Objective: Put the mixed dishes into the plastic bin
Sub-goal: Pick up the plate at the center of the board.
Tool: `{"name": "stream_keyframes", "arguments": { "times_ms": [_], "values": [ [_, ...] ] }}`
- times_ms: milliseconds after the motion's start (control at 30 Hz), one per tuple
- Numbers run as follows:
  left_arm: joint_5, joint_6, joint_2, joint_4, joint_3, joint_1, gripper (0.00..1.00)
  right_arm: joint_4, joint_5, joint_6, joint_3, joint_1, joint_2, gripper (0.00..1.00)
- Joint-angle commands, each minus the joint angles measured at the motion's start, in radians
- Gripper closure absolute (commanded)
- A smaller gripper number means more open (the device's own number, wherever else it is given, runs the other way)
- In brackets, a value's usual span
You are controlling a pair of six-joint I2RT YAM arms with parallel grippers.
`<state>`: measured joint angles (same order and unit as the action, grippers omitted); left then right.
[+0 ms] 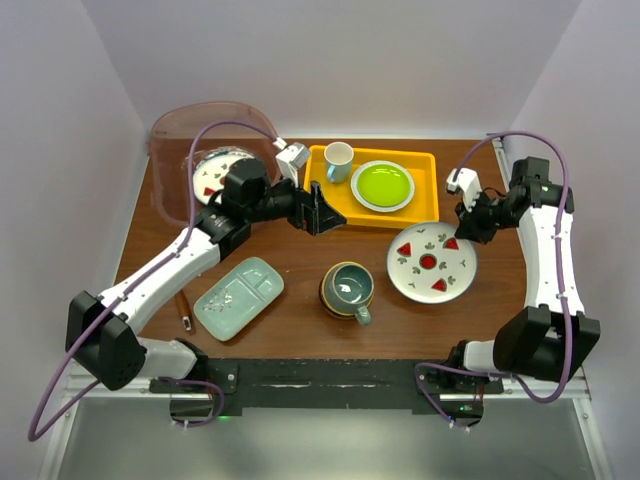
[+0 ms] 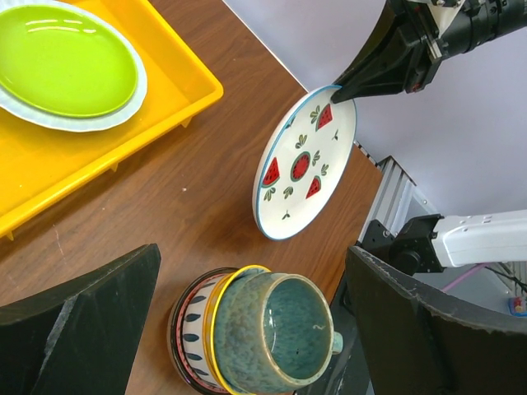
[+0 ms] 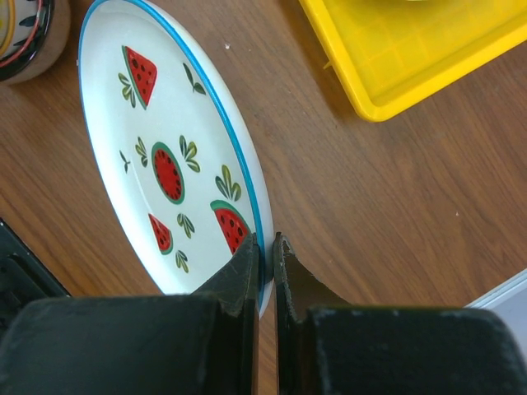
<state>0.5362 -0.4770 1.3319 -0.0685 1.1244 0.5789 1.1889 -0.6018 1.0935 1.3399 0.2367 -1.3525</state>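
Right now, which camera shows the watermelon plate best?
The top external view: the whole watermelon plate shows, round, from above. The left wrist view shows it slanted; the right wrist view hides part behind the right end effector.

No writing, brand or number can be read anywhere. The plate (image 3: 115, 189) bears only painted watermelon slices and leaves, and the tray (image 3: 412, 58) shows no lettering.

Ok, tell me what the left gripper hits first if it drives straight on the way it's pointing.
Most likely the watermelon plate held by the right gripper, ahead of the open fingers of the left gripper, though depth is unclear. The teal mug sits lower down.
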Motion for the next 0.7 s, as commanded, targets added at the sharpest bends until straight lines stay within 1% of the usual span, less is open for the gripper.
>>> {"name": "stream_keyframes", "arguments": {
  "times_ms": [0,100,133,667],
  "values": [
    [-0.025,0.04,0.01,0.053,0.023,0.016,0.0,0.009,-0.098,-0.003,0.065,-0.01,0.053,1.0],
    [-0.033,0.046,0.013,0.053,0.025,0.025,0.0,0.014,-0.099,-0.003,0.07,-0.011,0.055,1.0],
    [-0.036,0.046,0.015,0.085,0.025,0.029,0.0,0.015,-0.099,-0.001,0.074,-0.011,0.053,1.0],
    [-0.093,0.113,0.032,0.13,0.021,0.087,0.0,0.037,-0.107,0.003,0.099,-0.028,0.061,1.0]
  ]
}}
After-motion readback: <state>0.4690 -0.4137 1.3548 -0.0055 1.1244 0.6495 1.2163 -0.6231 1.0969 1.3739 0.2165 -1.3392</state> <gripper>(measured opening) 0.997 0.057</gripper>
